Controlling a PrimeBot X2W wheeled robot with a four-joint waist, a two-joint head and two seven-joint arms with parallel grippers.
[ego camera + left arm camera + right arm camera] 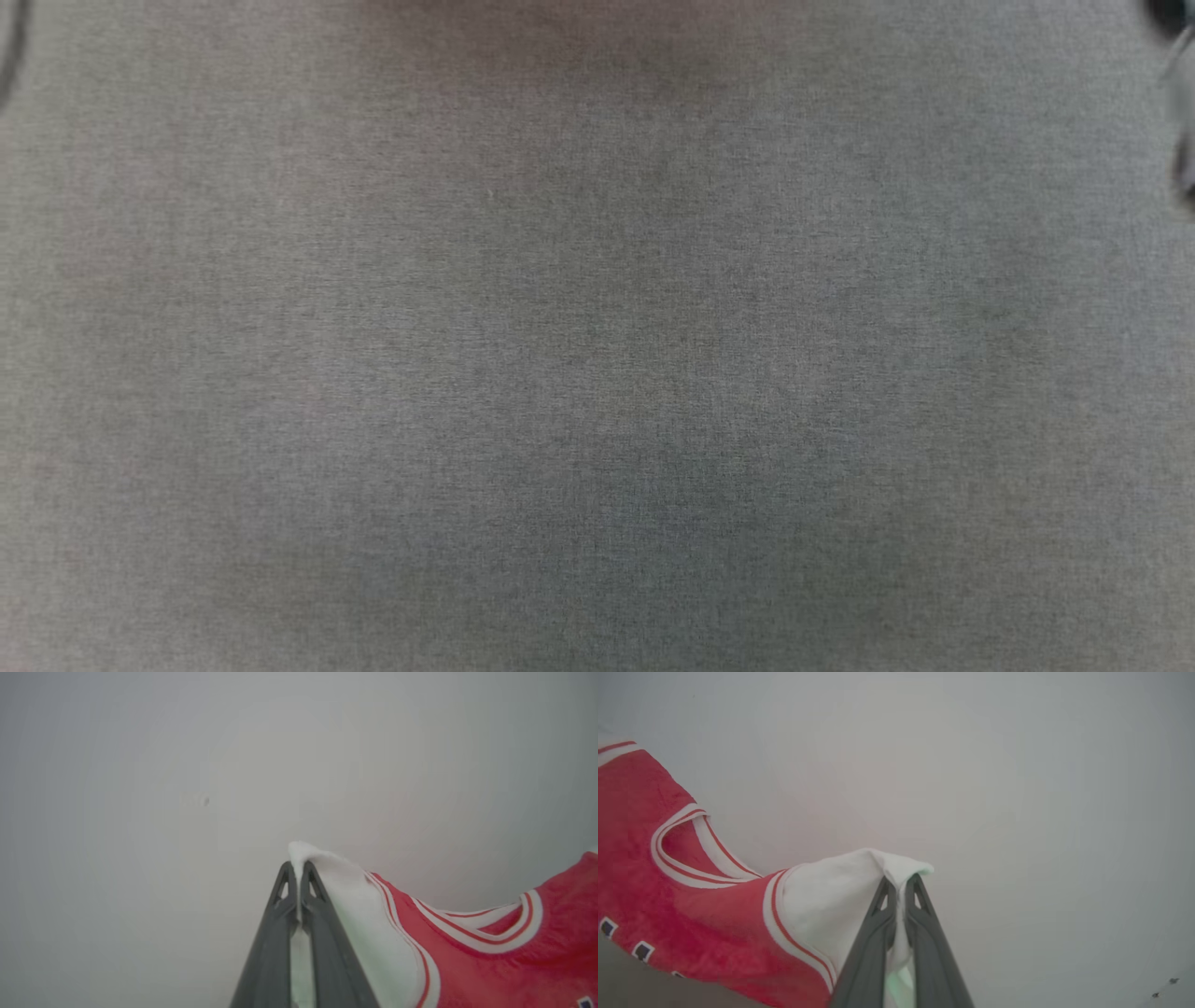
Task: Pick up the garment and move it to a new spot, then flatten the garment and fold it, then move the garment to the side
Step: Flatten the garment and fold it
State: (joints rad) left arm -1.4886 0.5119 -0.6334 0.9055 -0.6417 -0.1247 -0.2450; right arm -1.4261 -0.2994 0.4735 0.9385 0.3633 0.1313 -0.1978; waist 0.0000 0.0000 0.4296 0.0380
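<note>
Jersey (490,961) held by its white sleeve bits

Head view: just a blurry gray woven surface (597,373). Left wrist view: left hand (297,870) is clamped tight on a white sleeve piece, with the red body sagging off to the right. Right wrist view: same deal, right hand (899,882) pinches white sleeve cloth, red body at left.

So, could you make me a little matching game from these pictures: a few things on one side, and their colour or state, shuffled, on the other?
Things:
1. left fingers
2. jersey body
3. neck trim
4. cloth in the head view

Colour or state:
A. plain grey
B. red
C. white with red stripes
D. shut on a white sleeve

Pairs: 1-D, 2-B, 3-C, 4-A
</note>
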